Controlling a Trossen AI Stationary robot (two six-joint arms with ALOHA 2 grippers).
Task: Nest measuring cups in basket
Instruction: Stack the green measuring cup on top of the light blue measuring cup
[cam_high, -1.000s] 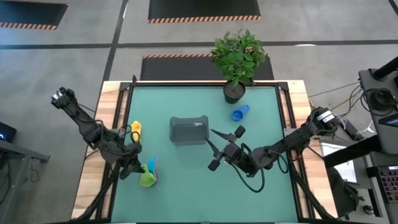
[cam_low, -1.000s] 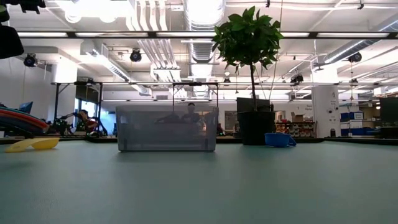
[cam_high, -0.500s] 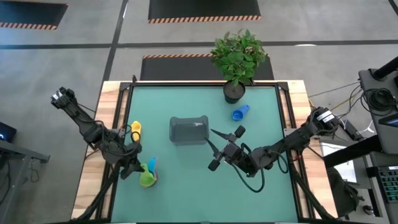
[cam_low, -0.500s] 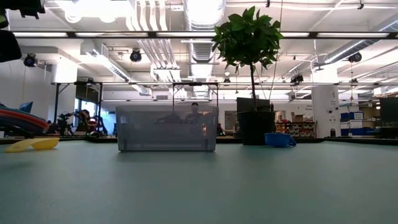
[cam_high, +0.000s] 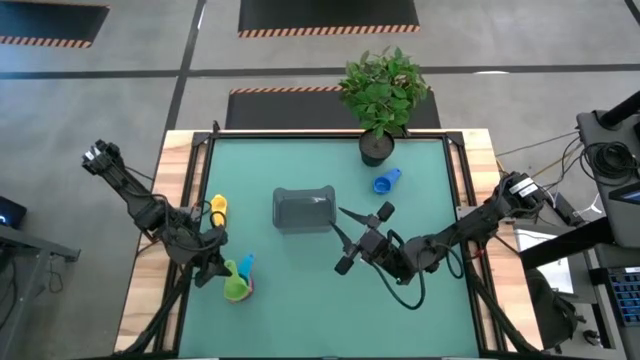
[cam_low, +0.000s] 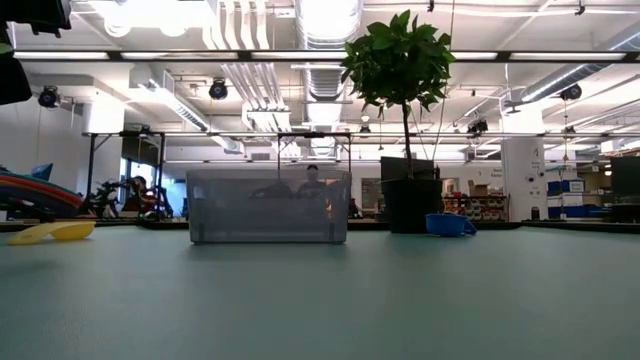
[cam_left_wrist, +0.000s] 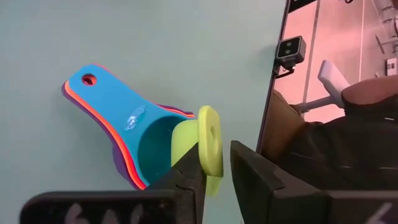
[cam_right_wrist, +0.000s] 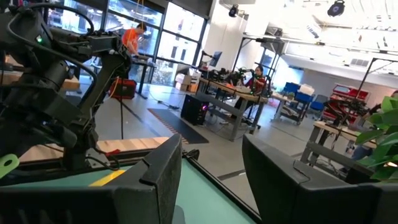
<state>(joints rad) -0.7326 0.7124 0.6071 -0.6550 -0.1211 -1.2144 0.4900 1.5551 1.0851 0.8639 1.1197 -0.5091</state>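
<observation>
A stack of nested measuring cups (cam_left_wrist: 134, 146), teal over orange and purple, lies on the mat at the near left, with a green cup (cam_high: 236, 288) set in its bowl. My left gripper (cam_left_wrist: 214, 171) is over the stack. Its fingers stand slightly open on either side of the green cup's upright handle. A yellow cup (cam_high: 217, 208) lies farther back and a blue cup (cam_high: 386, 181) at the far right. The dark grey basket (cam_high: 303, 210) stands mid-table on its base. My right gripper (cam_high: 345, 240) hangs open and raised, right of the basket, holding nothing. My left gripper has the green cup's handle (cam_left_wrist: 210, 140) between its two fingers, which slant down from the table's left. The flat handle rests against one finger (cam_left_wrist: 186, 177); a narrow gap shows between it and the other. The green cup sits in the teal cup's bowl, and the stack rests on the mat.
A black pot (cam_high: 376, 148) with a leafy plant stands at the far edge, right of the middle. Bare green mat (cam_high: 300, 310) runs along the near side. Wooden side rails (cam_high: 178, 160) frame the table.
My left gripper has tipped slightly downward over the nested cups. The stack stays where it was on the mat.
</observation>
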